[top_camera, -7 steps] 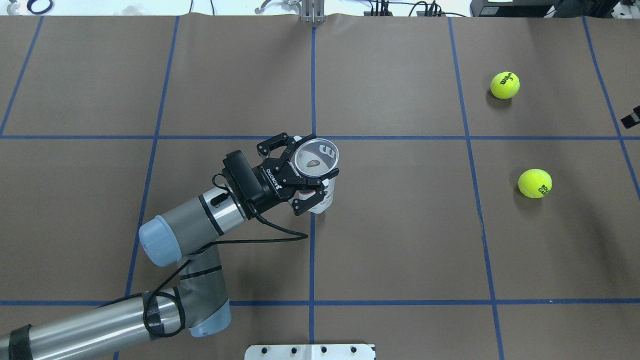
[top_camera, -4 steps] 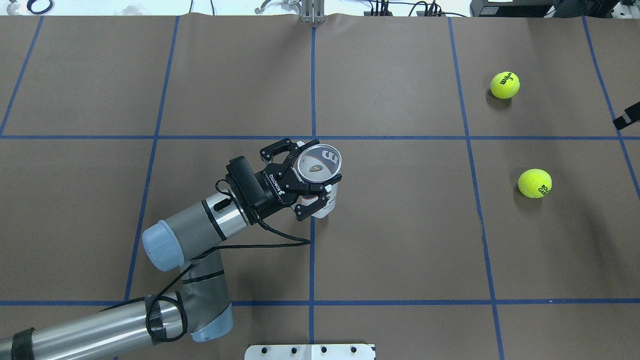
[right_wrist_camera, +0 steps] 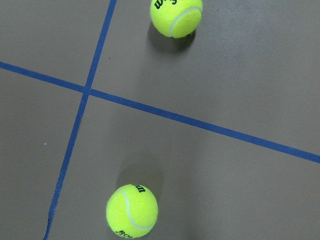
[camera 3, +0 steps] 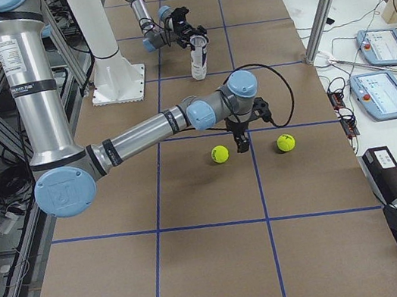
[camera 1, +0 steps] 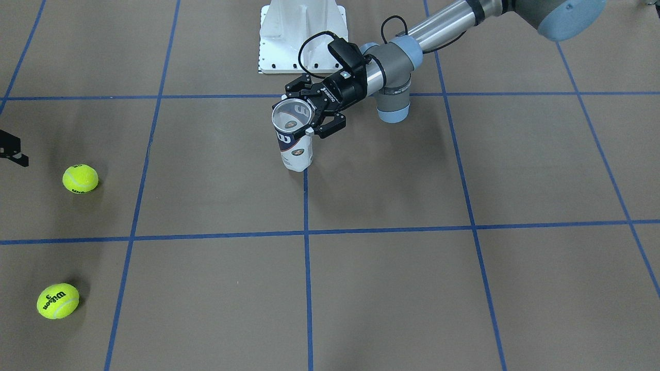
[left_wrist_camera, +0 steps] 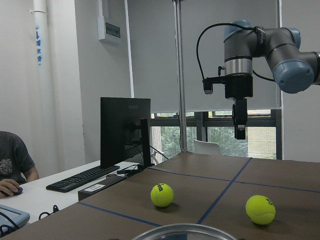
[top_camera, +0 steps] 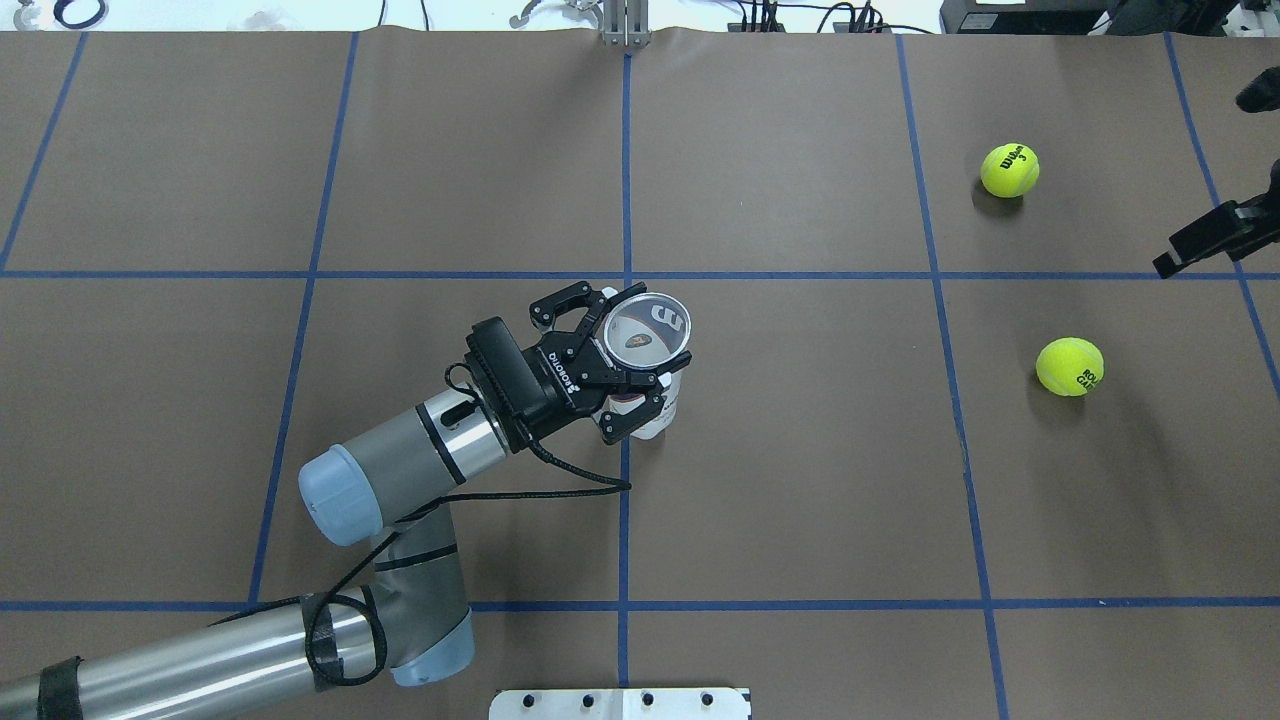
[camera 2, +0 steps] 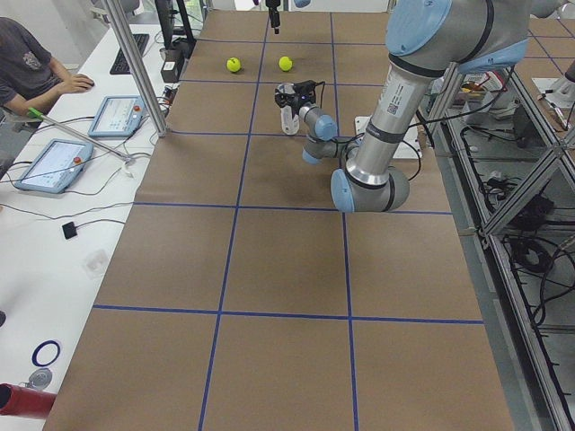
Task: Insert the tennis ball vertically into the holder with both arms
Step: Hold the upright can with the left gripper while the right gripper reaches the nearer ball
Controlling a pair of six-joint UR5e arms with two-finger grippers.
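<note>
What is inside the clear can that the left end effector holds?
Through the open top of the can, no ball shows inside, only the label's print seen through the clear wall. The left end effector covers part of the wall; the floor is unclear.

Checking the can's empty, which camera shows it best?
Overhead: it looks into the open can, visibly empty. Front view shows mouth and label slantwise; side views, tiny; left wrist, only its rim.

Left gripper (top_camera: 640, 345), holder (top_camera: 655, 325) in its clasp: shifted slightly rightward and nearer the robot's side, overhead view; right gripper (top_camera: 1200, 243): advanced further in from the table's right edge.
</note>
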